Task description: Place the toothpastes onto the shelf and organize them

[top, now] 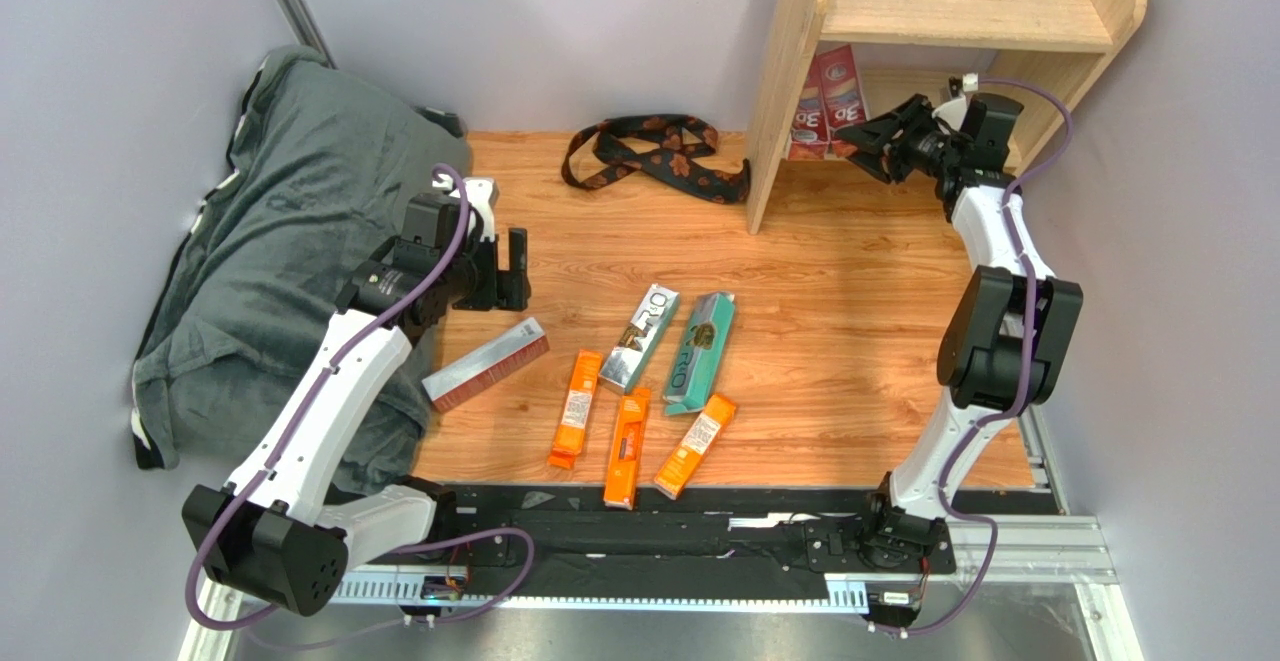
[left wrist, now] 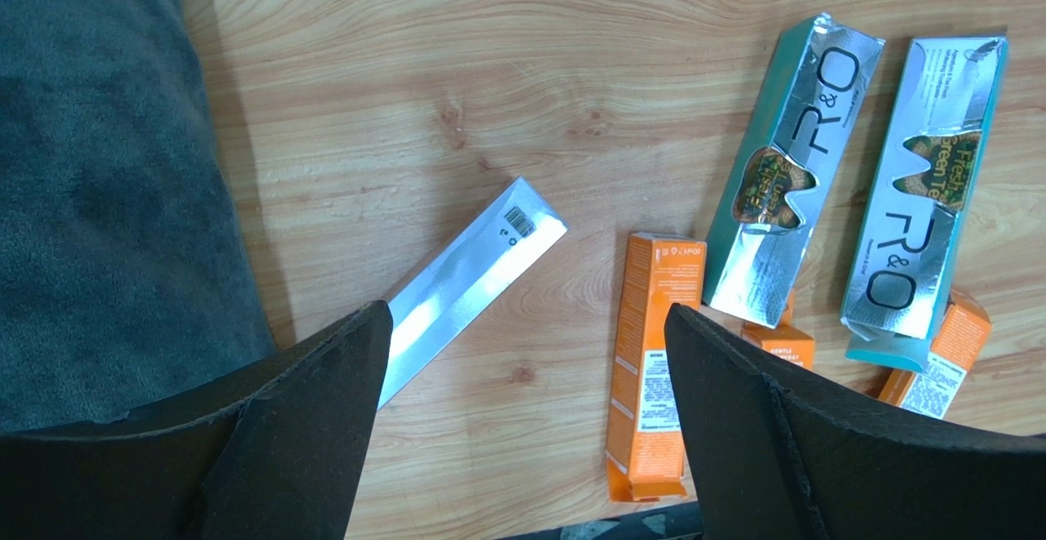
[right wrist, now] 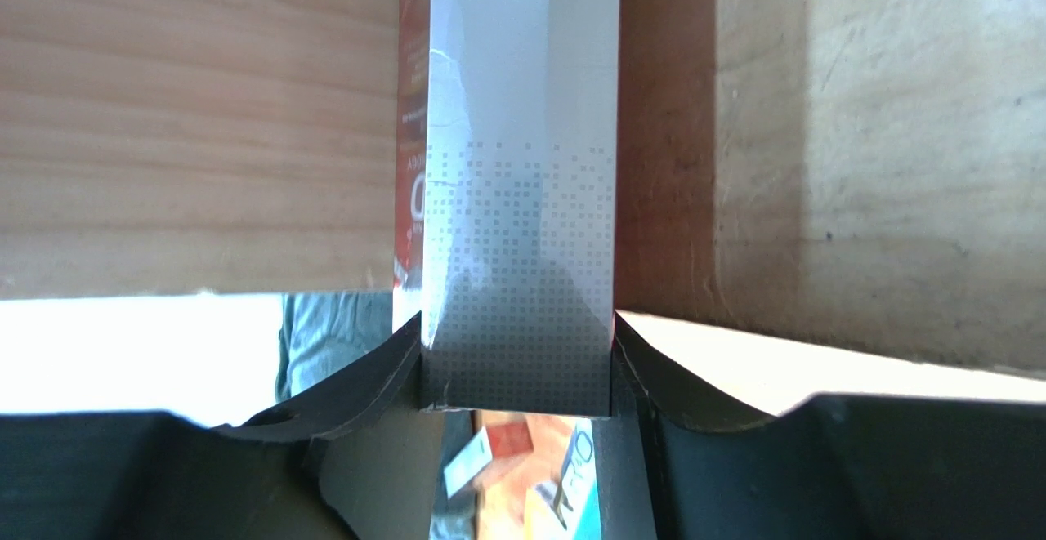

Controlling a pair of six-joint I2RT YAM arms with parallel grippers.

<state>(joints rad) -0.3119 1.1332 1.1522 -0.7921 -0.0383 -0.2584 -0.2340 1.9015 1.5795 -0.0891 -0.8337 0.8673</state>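
Observation:
The light-wood shelf (top: 962,1) stands at the far right. Two dark red "3D" toothpastes stand in its lower tier. My right gripper (top: 869,136) is shut on the right one (top: 846,87); the right wrist view shows its silver dotted side (right wrist: 518,234) between both fingers, with the other red box (right wrist: 411,197) beside it. My left gripper (top: 516,279) is open and empty above the table. Below it lie a third dark red box (top: 484,364), silver side up (left wrist: 473,277), a silver-white box (top: 642,336), a teal box (top: 700,351) and three orange boxes (top: 576,408), (top: 627,447), (top: 694,445).
A black-and-brown patterned strap (top: 657,151) lies at the back by the shelf's left panel. A grey cloth heap (top: 286,241) fills the left side under the left arm. Grey walls close in the back and right.

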